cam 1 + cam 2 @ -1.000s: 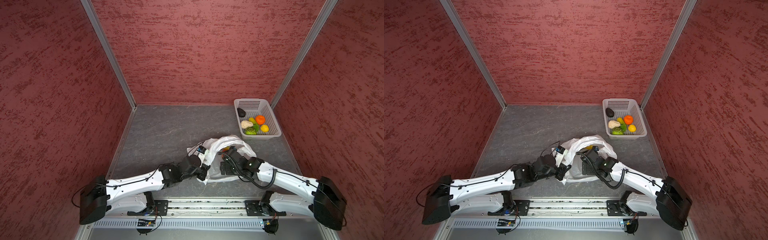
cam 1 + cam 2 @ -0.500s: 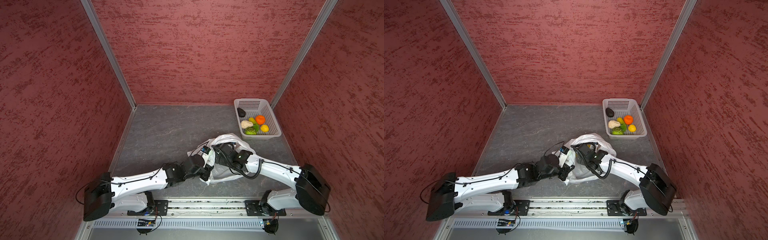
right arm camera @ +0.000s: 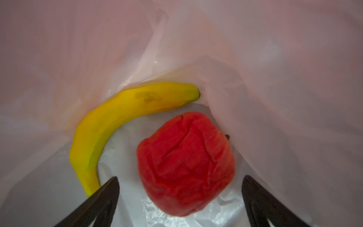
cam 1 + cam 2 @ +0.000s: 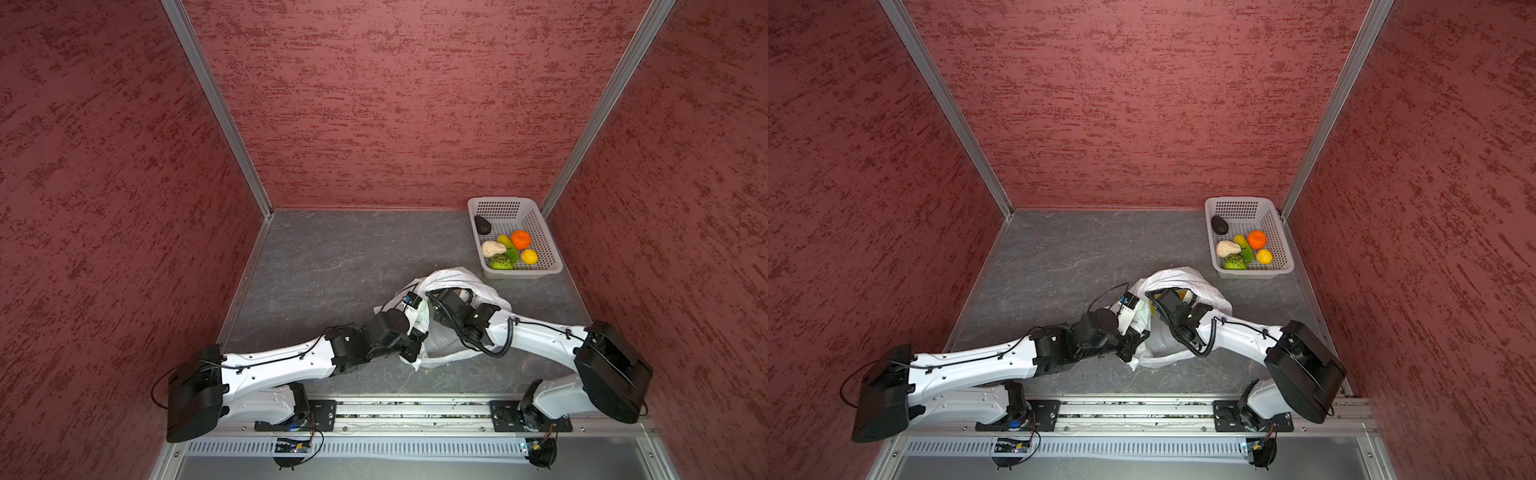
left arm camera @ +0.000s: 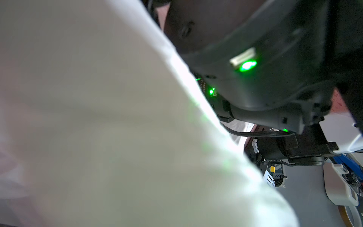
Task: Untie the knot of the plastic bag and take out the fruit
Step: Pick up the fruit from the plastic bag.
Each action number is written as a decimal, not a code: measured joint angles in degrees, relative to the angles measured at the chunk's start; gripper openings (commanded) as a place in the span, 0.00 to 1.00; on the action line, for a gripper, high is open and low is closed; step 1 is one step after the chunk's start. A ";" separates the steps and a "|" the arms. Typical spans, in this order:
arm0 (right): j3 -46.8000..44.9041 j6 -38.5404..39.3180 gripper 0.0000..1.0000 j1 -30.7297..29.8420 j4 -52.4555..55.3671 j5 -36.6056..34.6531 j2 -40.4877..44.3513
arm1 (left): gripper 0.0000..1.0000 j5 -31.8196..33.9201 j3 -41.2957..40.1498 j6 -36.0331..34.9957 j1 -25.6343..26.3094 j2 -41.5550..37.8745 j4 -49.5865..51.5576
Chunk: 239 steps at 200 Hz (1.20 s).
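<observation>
The bag (image 3: 275, 78) is crowding the right gripper (image 3: 180, 176); the red fruit (image 3: 186, 163) is sitting between its spread jaws, the banana (image 3: 125, 118) lying beside one.

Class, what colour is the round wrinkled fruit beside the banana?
The round wrinkled fruit is red, shown best in the right wrist view.

Both top views are bright, evenly lit from above and sharp, with soft shadows and bowed edges. In the left wrist view the plastic bag (image 5: 98, 118) is a pale, unfocused blur tinged by glare from a green lamp (image 5: 247, 65). The right wrist view is diffuse and pinkish, and the red fruit (image 3: 186, 167) looks slightly soft.
</observation>
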State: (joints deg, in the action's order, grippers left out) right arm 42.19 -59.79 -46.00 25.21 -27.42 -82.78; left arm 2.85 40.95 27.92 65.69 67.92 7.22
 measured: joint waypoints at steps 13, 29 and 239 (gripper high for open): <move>-0.72 0.17 0.92 0.17 -0.87 -0.09 -0.09 | 0.00 0.00 0.00 -0.17 0.00 0.00 0.00; -0.96 0.55 0.84 0.37 -1.99 -0.11 -0.09 | 0.00 0.00 0.00 -0.35 0.00 -0.11 0.02; 0.52 9.33 0.38 0.31 -7.30 10.03 3.43 | 0.00 0.17 0.00 -0.09 -1.84 -1.29 -0.90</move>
State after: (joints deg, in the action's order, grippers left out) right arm 42.72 -50.46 -45.69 17.91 -17.39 -79.35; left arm 3.03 40.95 27.83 63.86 66.63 6.33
